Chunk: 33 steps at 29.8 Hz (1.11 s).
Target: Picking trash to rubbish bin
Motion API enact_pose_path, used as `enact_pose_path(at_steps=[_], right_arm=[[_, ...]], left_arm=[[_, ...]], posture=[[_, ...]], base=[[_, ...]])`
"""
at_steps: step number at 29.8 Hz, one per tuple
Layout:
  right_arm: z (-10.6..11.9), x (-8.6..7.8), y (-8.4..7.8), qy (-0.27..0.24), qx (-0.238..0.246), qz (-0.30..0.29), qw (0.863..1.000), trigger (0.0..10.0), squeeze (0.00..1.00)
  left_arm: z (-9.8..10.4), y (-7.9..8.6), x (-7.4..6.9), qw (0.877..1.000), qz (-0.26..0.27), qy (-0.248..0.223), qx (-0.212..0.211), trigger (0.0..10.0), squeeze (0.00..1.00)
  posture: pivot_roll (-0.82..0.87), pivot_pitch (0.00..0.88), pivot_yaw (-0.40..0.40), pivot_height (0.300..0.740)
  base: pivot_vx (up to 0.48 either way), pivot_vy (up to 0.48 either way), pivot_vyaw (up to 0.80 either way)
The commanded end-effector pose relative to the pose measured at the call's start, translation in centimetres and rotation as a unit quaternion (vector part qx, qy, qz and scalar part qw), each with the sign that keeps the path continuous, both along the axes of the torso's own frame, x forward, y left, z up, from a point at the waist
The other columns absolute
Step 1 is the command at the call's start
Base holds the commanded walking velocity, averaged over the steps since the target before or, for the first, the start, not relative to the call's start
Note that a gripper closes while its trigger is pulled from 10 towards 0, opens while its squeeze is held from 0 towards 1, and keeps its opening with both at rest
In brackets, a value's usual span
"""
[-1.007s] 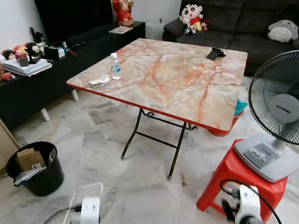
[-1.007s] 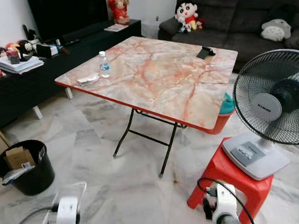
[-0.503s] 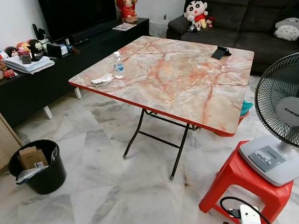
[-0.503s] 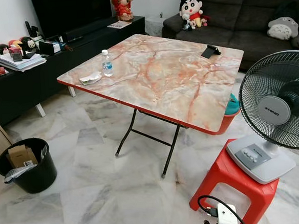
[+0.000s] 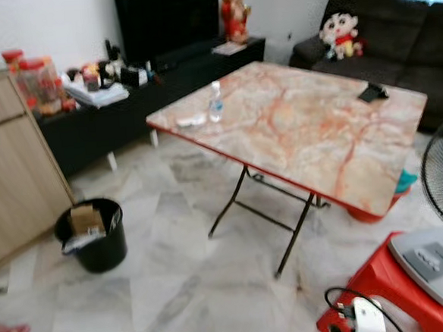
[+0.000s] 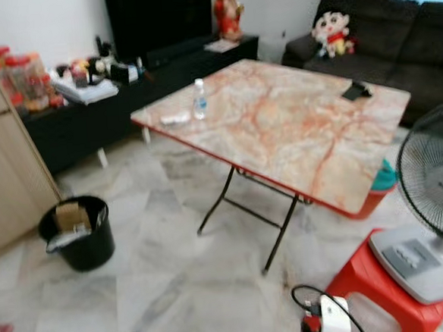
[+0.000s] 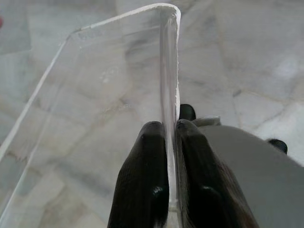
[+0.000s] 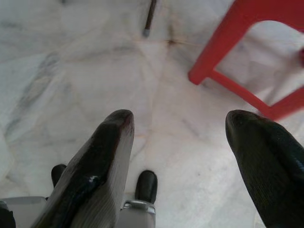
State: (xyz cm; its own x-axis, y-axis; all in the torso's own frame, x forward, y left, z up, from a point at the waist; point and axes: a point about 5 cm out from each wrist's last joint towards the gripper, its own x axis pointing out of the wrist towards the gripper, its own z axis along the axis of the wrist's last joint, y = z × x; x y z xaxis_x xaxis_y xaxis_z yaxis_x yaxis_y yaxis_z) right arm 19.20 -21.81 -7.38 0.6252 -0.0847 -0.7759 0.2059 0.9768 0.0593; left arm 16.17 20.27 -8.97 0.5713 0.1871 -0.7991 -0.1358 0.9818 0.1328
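Since a second ago the camera has turned left, so the bin (image 5: 94,239) sits nearer, at 9 o'clock. Left tool (image 7: 171,130) is clenched on a clear tray (image 7: 95,95); right tool (image 8: 178,135) is released, empty. Tray is not yet dropped; paper (image 5: 190,121) and bottle (image 5: 215,102) wait on the desk (image 5: 318,136).

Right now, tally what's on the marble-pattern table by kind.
Water bottle: 1
Crumpled white wrapper: 1
Black phone stand: 1
Total: 3
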Motion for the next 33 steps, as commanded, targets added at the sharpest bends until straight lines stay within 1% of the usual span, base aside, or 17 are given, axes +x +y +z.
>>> enact_pose_path(at_steps=[1, 10, 17, 19, 33], right_arm=[[0.17, 0.09, -0.54, -0.002, -0.009, 0.000, 1.000, 10.0, 0.00], [0.32, 0.41, -0.42, -0.009, -0.008, -0.004, 1.000, 10.0, 0.00], [0.29, 0.38, -0.42, -0.005, -0.007, 0.000, 1.000, 10.0, 0.00], [0.36, 0.46, -0.45, -0.008, -0.012, 0.006, 1.000, 10.0, 0.00], [0.33, 0.47, -0.33, -0.008, -0.010, 0.008, 1.000, 10.0, 0.00]], left_arm=[[-0.11, -0.33, -0.08, 1.000, -0.002, 0.005, -0.002, 10.0, 0.00], [-0.05, -0.53, 0.12, 1.000, -0.010, 0.002, 0.001, 10.0, 0.00], [-0.03, -0.72, 0.23, 1.000, -0.011, 0.001, 0.000, 10.0, 0.00], [-0.04, -0.73, 0.21, 1.000, -0.012, 0.001, 0.000, 10.0, 0.00], [-0.19, -0.79, -0.14, 1.000, -0.008, 0.005, -0.001, 10.0, 0.00]], posture=[[-0.01, 0.015, -0.073, 0.740], [-0.01, 0.012, -0.077, 0.740], [-0.01, 0.008, -0.080, 0.740], [-0.01, 0.012, -0.080, 0.740], [-0.01, 0.008, -0.084, 0.740]], base=[[0.364, 0.000, 0.00], [0.306, 0.000, 0.80], [0.307, 0.000, 0.00], [0.292, 0.000, 0.60], [0.299, 0.000, 0.80]])
